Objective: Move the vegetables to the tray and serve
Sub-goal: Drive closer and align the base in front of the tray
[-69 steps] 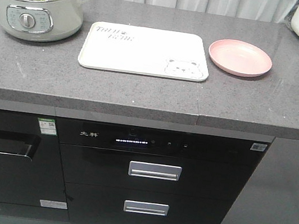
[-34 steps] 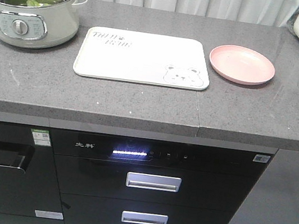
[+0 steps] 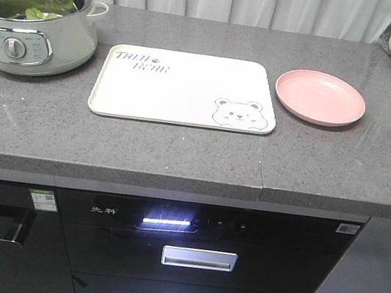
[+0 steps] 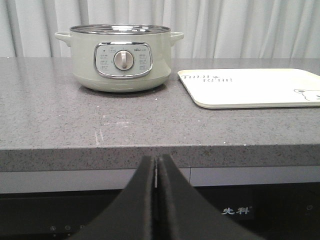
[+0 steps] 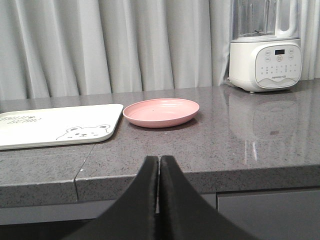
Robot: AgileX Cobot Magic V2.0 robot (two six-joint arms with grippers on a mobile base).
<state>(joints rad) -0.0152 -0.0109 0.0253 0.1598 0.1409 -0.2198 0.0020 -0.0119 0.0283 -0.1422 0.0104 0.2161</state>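
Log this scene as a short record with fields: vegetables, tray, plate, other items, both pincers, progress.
vegetables: green leaves inside the electric pot, left end of the counter
tray: cream tray flat mid-counter, nothing on it
plate: pink plate right of the tray, apart from it, bare
other: white blender at the counter's far right
left pincer: shut, holding nothing, facing the pot
right pincer: shut, holding nothing, facing the plate
progress: transfer not yet begun

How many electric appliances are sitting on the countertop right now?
2. A pale green electric pot holding greens, far left; a white blender, far right, past the pink plate. Others may sit out of view.
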